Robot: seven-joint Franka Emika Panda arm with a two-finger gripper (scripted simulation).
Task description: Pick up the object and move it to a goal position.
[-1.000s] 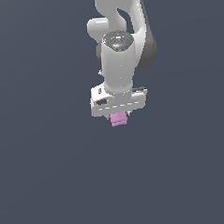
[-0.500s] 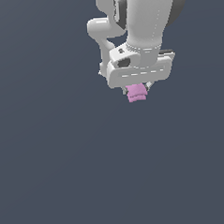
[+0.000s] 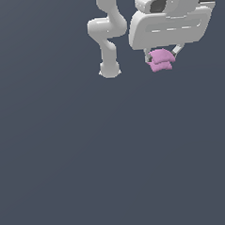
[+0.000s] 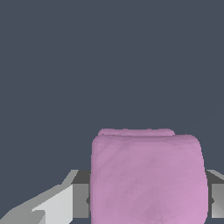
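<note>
1. We saw the white gripper (image 3: 161, 64) high in the exterior view, toward that view's right, hanging under the broad white hand body of the arm (image 3: 107, 34).
2. Its two thin fingers (image 3: 148, 60) were closed in on the pink-lilac cube (image 3: 160, 60), pinching it from either side; the cube sat between them, just below the hand body and clear of the floor.
3. The cube looked much narrower than the hand above it, and its lower edge showed a slight step, as if one face sat a little forward of another.
4. In the wrist view we saw the cube (image 4: 148, 177) filling the lower middle of the picture, with the grey-and-white fingers (image 4: 59, 203) touching it on both flanks.
5. Around everything lay the plain dark blue-grey floor (image 3: 112, 157), uniform in both views.
6. The arm's pale base post stood near the exterior view's top centre, apart from the gripper.
</note>
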